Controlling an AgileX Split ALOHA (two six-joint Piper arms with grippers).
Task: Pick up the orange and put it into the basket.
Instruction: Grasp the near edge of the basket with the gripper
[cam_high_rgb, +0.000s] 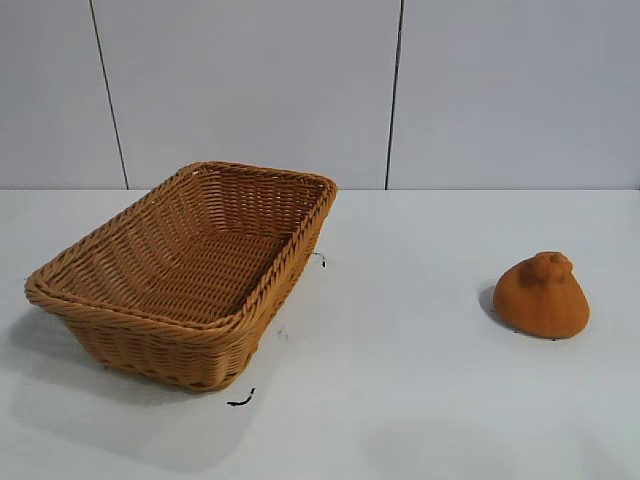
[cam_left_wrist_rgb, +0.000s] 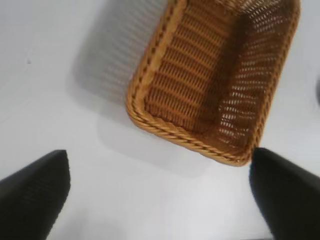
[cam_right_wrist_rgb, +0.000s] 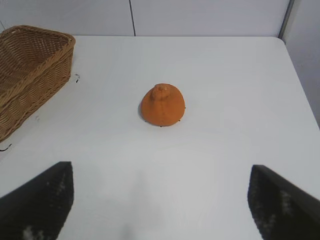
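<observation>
The rough, matte orange lump with its knobby top (cam_high_rgb: 541, 296) is sitting on the white bench (cam_high_rgb: 400, 380) at right, well apart from the tan wicker basket (cam_high_rgb: 150, 345) at left, awaiting pickup. Both the left pincer (cam_left_wrist_rgb: 160, 200) and the right pincer (cam_right_wrist_rgb: 160, 200) are spread wide, holding nothing.

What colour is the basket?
The basket is tan-orange brown woven wicker, seen best in the exterior view.
</observation>
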